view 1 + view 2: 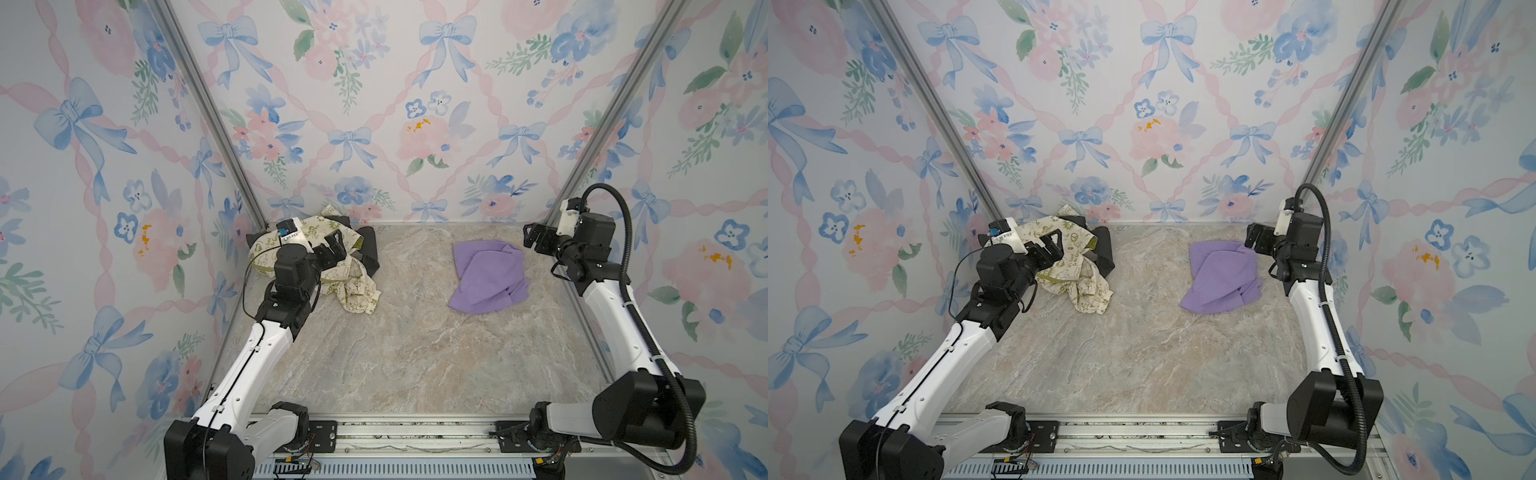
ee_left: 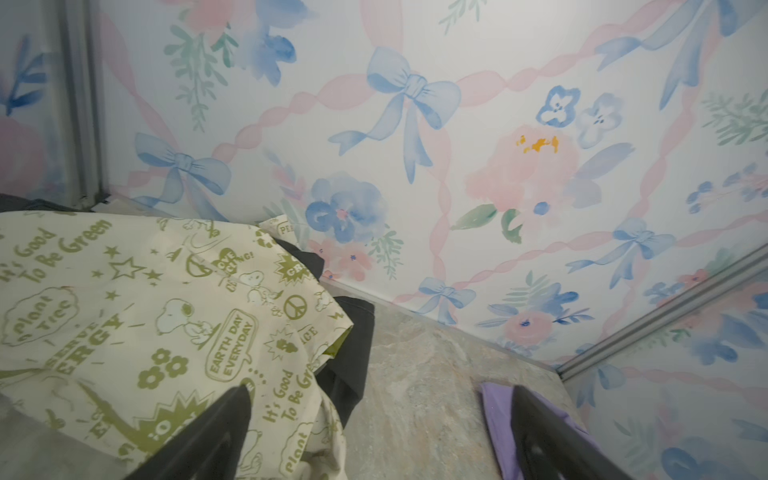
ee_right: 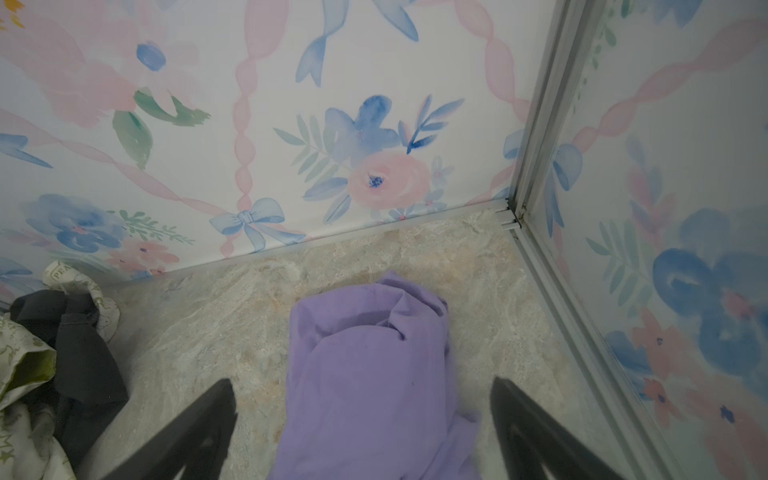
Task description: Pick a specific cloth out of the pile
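The cloth (image 1: 488, 276) is lying crumpled on the marbled table (image 1: 415, 353), well apart from the pile (image 1: 365, 259) and to the pile's right in both top views. The right gripper (image 1: 528, 237) is hovering at the cloth's edge farthest from the pile, jaws spread wide and holding nothing. The left gripper (image 1: 335, 246) is hanging over the pile's cream printed piece (image 1: 358, 291), jaws likewise wide and empty.

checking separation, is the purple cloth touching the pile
No, the purple cloth lies apart from the pile, with bare table between them.
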You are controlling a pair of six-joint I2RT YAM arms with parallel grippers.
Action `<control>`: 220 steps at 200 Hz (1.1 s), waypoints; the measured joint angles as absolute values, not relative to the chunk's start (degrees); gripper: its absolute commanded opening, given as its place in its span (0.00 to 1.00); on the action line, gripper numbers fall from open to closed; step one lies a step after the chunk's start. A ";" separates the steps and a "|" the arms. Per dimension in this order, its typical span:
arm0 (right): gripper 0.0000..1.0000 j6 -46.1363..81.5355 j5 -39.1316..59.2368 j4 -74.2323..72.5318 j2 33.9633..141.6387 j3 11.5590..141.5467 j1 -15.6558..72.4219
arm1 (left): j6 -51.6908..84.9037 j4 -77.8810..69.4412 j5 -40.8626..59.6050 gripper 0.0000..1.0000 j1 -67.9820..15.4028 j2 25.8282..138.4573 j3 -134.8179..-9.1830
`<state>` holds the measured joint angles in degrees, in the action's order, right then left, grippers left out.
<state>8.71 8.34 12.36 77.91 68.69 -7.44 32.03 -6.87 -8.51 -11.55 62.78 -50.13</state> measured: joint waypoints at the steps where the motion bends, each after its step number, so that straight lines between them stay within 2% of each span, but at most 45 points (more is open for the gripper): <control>1: 0.97 8.58 8.34 12.05 77.91 67.99 -7.44 | 31.66 -7.14 -8.97 0.98 -11.53 62.78 -49.58; 44: 0.97 4.82 8.78 2.13 77.89 51.31 -7.40 | 24.45 -17.17 -20.67 0.98 -11.14 63.24 -33.34; 94: 0.97 0.91 7.62 -12.73 78.35 39.33 -6.96 | 17.93 -28.58 -29.76 0.98 -10.07 68.79 -26.44; 157: 0.97 0.97 2.61 -26.41 86.15 38.59 -6.20 | 12.14 -47.11 -31.46 0.98 -9.34 75.94 -18.04; 220: 0.97 0.14 2.09 -27.49 86.70 38.76 -4.91 | 10.87 -61.25 -29.30 0.98 -6.70 78.96 -12.10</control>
<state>0.14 2.09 -27.49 86.70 38.76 -4.91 10.87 -61.25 -29.30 -6.70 78.96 -12.10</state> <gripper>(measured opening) 0.970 0.979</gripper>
